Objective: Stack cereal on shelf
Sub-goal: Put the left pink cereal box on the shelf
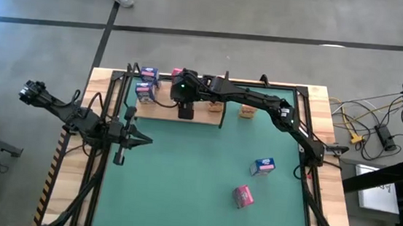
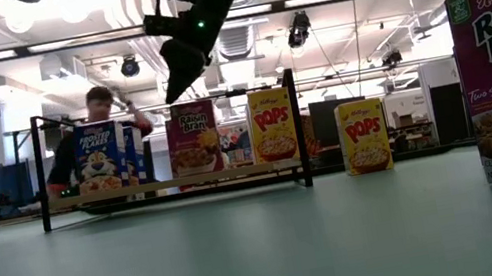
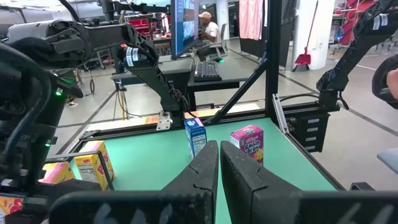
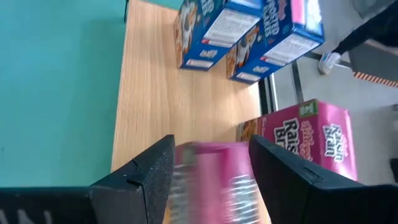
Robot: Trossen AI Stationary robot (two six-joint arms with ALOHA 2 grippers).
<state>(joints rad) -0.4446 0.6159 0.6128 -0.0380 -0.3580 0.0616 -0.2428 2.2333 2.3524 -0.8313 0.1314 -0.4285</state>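
- Thin printed cardboard is what these cereal boxes are made of, so they are likely handling as light, hollow and easily crushed; a gentle pinch across the two broad faces looks safest, since the glossy print may be slipping under the pads.
- The left gripper (image 1: 140,140) is waiting at the left side of the desk (image 1: 180,192), its jaws clenched on nothing.
- Two blue boxes (image 1: 146,82) are standing at the left end of the shelf (image 1: 161,111), with a pink box (image 4: 305,134) just beside them.
- The right gripper (image 1: 185,110) is hovering over the shelf's middle, its jaws part open around a pink cereal box (image 4: 214,180); that box is showing blurred in the right wrist view, so whether it is touching the wood I cannot tell.
- A yellow box (image 2: 272,125) is standing on the shelf's right part; another yellow one (image 2: 365,136) is sitting beyond the frame.
- Well apart on the green mat, a loose blue box (image 1: 263,166) and a loose pink box (image 1: 243,196) are waiting.
- The remaining boxes are not showing, and the nearest one is being cut off at the low view's edge.
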